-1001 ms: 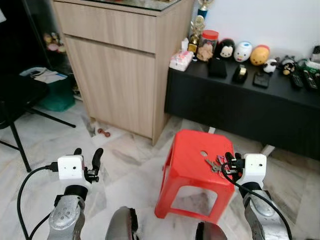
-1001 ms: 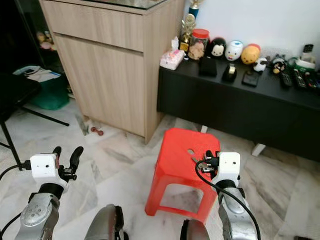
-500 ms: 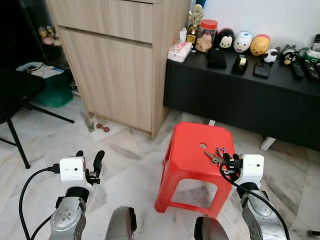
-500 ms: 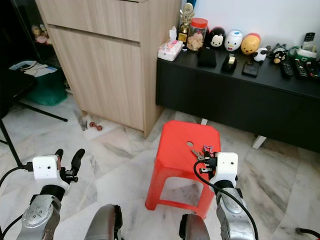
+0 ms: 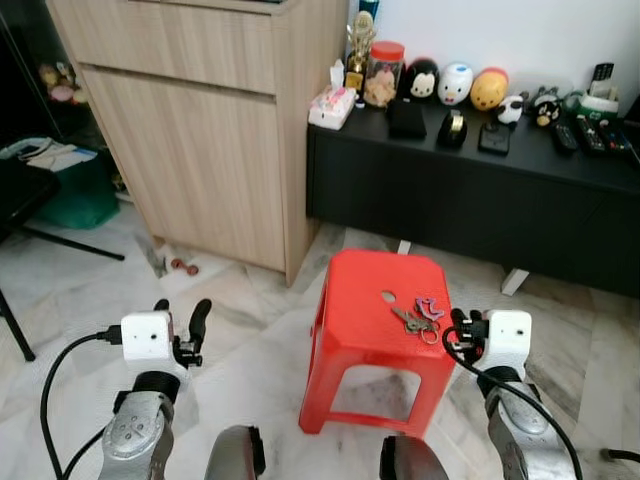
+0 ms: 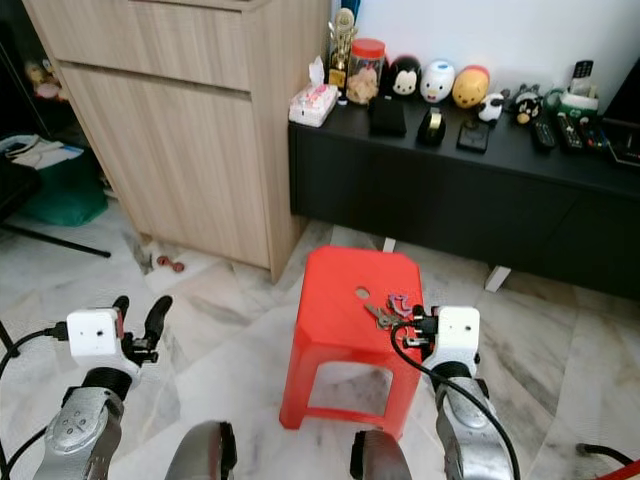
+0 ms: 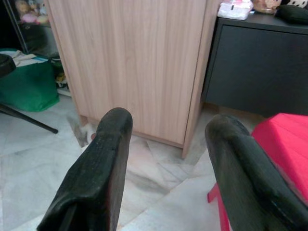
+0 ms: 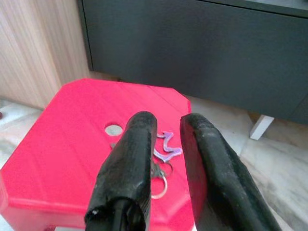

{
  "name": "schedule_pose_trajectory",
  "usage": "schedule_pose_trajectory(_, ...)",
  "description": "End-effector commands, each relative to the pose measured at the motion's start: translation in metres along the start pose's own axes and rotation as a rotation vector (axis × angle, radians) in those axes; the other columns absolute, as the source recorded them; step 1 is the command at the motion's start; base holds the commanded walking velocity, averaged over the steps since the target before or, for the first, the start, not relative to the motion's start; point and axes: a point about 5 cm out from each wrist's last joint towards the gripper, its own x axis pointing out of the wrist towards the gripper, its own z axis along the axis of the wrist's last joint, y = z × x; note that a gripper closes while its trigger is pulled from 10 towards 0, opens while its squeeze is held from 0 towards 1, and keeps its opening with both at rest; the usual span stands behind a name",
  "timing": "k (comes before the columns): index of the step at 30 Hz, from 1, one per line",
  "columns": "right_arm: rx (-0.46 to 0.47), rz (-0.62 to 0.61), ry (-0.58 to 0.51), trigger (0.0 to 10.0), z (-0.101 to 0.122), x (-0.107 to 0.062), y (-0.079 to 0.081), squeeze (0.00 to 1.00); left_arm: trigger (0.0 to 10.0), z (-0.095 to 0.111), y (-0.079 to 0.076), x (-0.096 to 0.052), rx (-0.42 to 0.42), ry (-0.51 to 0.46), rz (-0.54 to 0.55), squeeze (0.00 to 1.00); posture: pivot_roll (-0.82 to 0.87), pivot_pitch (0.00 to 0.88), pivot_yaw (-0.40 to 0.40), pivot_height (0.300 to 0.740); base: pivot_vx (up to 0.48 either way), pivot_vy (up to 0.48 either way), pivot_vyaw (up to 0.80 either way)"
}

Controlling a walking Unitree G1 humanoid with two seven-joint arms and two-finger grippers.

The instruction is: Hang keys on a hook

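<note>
In the left eye view, the keys (image 5: 418, 316) are seen lying on the red stool (image 5: 355, 320) just ahead of the right gripper (image 5: 464, 326), while the left gripper (image 5: 181, 318) is held over the floor, well apart from them. In the left wrist view, the left gripper's 2 fingers (image 7: 98, 178) are spread wide and nothing is held, with a wooden cabinet (image 7: 130, 57) ahead. In the right wrist view, the right gripper's fingers (image 8: 130, 163) are set narrowly apart with nothing between them, the keys lying just beyond their tips.

A home living room: marble floor (image 5: 250, 330), wooden cabinet (image 5: 190, 120), low black TV console (image 5: 470, 190) (plush toys (image 5: 455, 83), remotes (image 5: 575, 135) on top), red plastic stool (image 5: 375, 330).
</note>
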Motion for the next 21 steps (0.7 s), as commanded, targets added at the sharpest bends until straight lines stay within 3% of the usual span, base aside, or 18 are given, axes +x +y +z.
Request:
schedule_pose_trajectory(1, -0.019, 0.012, 0.008, 10.0, -0.0019, -0.0006, 0.0012, 0.00, 10.0, 0.0001, -0.0009, 0.0015, -0.003, 0.002, -0.004, 0.00, 0.02, 0.044, -0.053, 0.610, 0.285, 0.000, 0.00)
schedule_pose_trajectory(21, -0.009, -0.015, 0.039, 10.0, -0.0074, -0.0002, -0.0001, 0.00, 10.0, 0.0002, -0.0017, 0.0022, -0.006, 0.000, -0.008, 0.00, 0.02, 0.045, -0.053, 0.610, 0.284, 0.000, 0.00)
